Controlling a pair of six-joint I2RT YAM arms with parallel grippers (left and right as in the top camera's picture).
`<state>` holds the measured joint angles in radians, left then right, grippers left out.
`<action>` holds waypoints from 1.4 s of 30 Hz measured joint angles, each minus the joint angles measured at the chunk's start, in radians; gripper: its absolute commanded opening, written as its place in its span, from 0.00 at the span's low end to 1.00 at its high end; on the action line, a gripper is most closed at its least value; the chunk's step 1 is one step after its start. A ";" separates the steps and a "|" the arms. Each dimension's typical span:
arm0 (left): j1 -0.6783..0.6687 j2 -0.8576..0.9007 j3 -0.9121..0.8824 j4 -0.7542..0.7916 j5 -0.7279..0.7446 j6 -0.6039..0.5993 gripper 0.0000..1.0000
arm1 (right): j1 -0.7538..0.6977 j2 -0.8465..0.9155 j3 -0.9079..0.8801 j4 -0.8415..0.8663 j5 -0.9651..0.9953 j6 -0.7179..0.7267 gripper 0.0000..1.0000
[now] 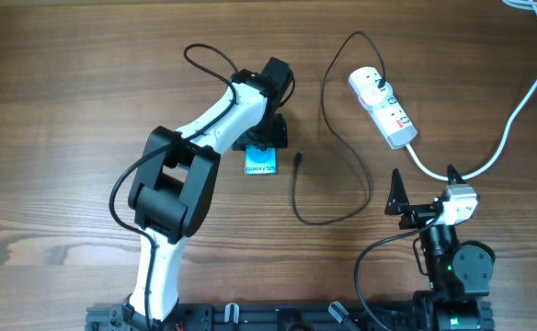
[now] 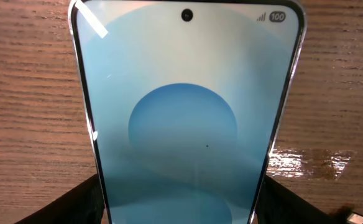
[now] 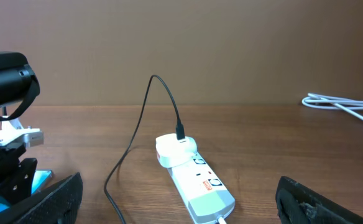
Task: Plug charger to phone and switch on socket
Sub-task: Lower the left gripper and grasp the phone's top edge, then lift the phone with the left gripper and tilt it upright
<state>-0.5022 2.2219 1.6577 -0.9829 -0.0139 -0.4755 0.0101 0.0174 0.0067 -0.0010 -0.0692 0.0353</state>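
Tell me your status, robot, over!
Left end effector straddles cyan-screen smartphone, grip unclear. Right end effector open, empty. Thin black charger cable tip loose beside phone. Nothing between them.

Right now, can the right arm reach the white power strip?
Probably yes. The right gripper is open and points straight at the power strip, with only table and cables between them. The strip's white cord trails toward the gripper but lies flat, so it shouldn't block.
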 measured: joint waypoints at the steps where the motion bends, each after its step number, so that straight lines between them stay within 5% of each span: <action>1: 0.000 0.000 0.000 -0.001 0.000 -0.008 0.71 | 0.000 0.000 0.000 0.000 0.000 0.000 1.00; 21: 0.020 -0.134 -0.013 -0.024 0.209 -0.050 0.71 | 0.000 0.000 0.000 0.000 0.000 0.000 1.00; 38: 0.271 -0.147 -0.014 0.048 1.281 -0.058 0.73 | 0.000 0.000 0.000 0.000 0.000 0.000 1.00; 42: 0.276 -0.150 -0.014 0.049 1.407 -0.058 0.73 | 0.000 0.000 0.000 0.000 0.000 0.000 1.00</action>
<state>-0.2260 2.0716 1.6436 -0.9340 1.3926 -0.5339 0.0105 0.0174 0.0067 -0.0010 -0.0692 0.0353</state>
